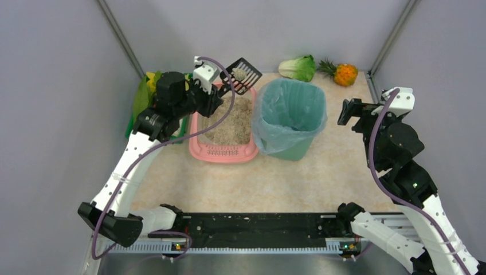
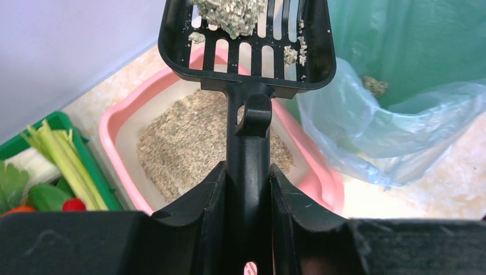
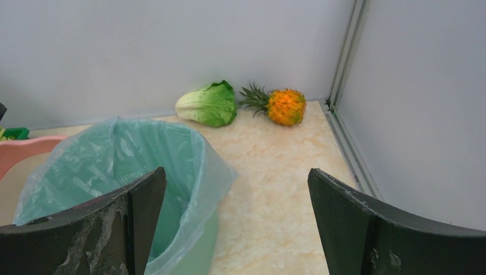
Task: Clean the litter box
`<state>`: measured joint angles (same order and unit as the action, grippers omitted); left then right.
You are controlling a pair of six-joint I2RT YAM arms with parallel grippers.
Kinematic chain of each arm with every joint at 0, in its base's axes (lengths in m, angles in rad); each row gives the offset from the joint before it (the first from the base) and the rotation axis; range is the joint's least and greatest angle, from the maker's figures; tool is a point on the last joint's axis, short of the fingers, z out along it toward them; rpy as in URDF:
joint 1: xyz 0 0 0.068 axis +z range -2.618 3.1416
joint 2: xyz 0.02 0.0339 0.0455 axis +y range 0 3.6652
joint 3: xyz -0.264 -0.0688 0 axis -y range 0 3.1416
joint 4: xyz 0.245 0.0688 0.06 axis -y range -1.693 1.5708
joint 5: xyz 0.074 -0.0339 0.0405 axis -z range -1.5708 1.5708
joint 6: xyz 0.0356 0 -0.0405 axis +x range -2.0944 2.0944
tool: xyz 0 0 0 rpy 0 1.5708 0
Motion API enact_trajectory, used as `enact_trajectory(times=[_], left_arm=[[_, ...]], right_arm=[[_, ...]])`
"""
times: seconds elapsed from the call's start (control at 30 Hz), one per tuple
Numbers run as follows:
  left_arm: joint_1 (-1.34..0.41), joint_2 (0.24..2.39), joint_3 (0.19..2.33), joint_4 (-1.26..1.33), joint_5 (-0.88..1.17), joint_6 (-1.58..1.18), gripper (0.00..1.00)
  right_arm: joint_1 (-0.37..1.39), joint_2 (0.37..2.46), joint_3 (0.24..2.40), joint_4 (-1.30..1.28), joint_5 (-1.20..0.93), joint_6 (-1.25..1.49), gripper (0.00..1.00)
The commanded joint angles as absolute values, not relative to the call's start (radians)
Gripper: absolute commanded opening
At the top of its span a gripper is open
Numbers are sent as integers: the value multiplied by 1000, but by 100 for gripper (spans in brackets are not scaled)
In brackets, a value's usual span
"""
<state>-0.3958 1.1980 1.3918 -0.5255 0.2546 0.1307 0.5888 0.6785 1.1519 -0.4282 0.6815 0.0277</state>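
The left gripper (image 2: 246, 177) is clamped tight on the handle of a black slotted scoop (image 2: 246, 51), one finger pressing each side of the handle. The scoop's head is raised in the air and carries a clump of litter (image 2: 229, 14), with a few loose grains caught on its slots. It hangs over the far right corner of the litter box (image 2: 123, 114), just beside the rim of the teal bag-lined bin (image 1: 289, 114). A small clump (image 2: 375, 85) lies inside the bag. The pink litter box sits on the table (image 1: 298, 177) with grey-beige litter spread across its floor and its grille at the near end. It lies between a green crate (image 2: 63, 120) of vegetables on the left and the bin close on the right. The right gripper (image 3: 235, 175) hovers wide open and empty to the right of the bin. A lettuce (image 3: 209, 104) and a pineapple (image 3: 285, 106) lie by the far wall.
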Motion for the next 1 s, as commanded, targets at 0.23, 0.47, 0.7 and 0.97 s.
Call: enact_trajectory(times=[0.23,0.47,0.7,0.97], left_arm=[[-567,1364,1682,-768,222,277,0],[-667,1450,1771,-812,143,337,0],[-733,1528,1822,-813,33,414,0],[-825,1608,1899,-817,-96,567,0]], right_arm=[[595,656,1143,-419,711,9,94],[596,645,1143,-429,716,6,94],[595,620,1129,-431,727,8,94],[596,590,1130,-447,737,13,94]])
